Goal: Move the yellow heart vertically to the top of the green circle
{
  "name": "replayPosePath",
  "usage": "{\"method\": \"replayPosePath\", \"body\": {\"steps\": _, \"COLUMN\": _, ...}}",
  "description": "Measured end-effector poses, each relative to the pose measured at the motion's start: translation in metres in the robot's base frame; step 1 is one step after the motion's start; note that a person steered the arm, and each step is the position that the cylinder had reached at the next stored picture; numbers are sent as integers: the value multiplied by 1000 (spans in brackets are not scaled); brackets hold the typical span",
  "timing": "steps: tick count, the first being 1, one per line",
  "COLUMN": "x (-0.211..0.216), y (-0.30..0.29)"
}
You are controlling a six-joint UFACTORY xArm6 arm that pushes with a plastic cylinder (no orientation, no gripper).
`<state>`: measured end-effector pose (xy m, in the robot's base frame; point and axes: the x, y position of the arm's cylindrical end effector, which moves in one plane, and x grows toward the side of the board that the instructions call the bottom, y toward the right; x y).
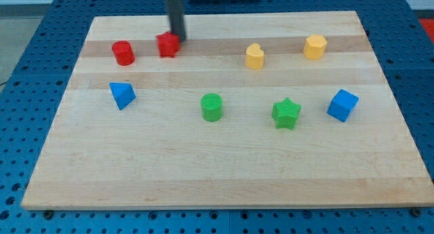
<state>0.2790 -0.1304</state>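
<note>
The yellow heart (pixel 254 56) sits in the upper middle-right of the wooden board. The green circle (pixel 212 106) stands lower and to the view's left of it, near the board's centre. My tip (pixel 179 39) comes down at the upper left, touching the right side of a red block (pixel 168 45). The tip is far to the left of the yellow heart and above the green circle.
A red cylinder (pixel 123 52) stands left of the red block. A yellow hexagon block (pixel 314 47) is at the upper right. A blue triangle (pixel 122 95) is at the left, a green star (pixel 286 113) and a blue cube (pixel 342 104) at the right.
</note>
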Motion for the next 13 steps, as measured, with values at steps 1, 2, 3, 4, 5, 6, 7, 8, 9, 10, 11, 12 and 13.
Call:
{"method": "replayPosePath", "body": {"steps": 1, "x": 12, "y": -56}}
{"method": "replayPosePath", "body": {"steps": 2, "x": 12, "y": -27}}
{"method": "replayPosePath", "body": {"steps": 3, "x": 26, "y": 16}}
{"method": "replayPosePath", "body": {"steps": 4, "x": 49, "y": 34}}
{"method": "replayPosePath", "body": {"steps": 5, "x": 87, "y": 36}}
{"method": "replayPosePath", "body": {"steps": 6, "x": 113, "y": 81}}
{"method": "replayPosePath", "body": {"steps": 7, "x": 118, "y": 152}}
{"method": "replayPosePath", "body": {"steps": 8, "x": 90, "y": 191}}
{"method": "replayPosePath", "body": {"steps": 9, "x": 29, "y": 188}}
{"method": "replayPosePath", "body": {"steps": 10, "x": 7, "y": 177}}
{"method": "replayPosePath", "body": {"steps": 11, "x": 34, "y": 192}}
{"method": "replayPosePath", "body": {"steps": 12, "x": 20, "y": 232}}
{"method": "replayPosePath", "body": {"steps": 13, "x": -15, "y": 241}}
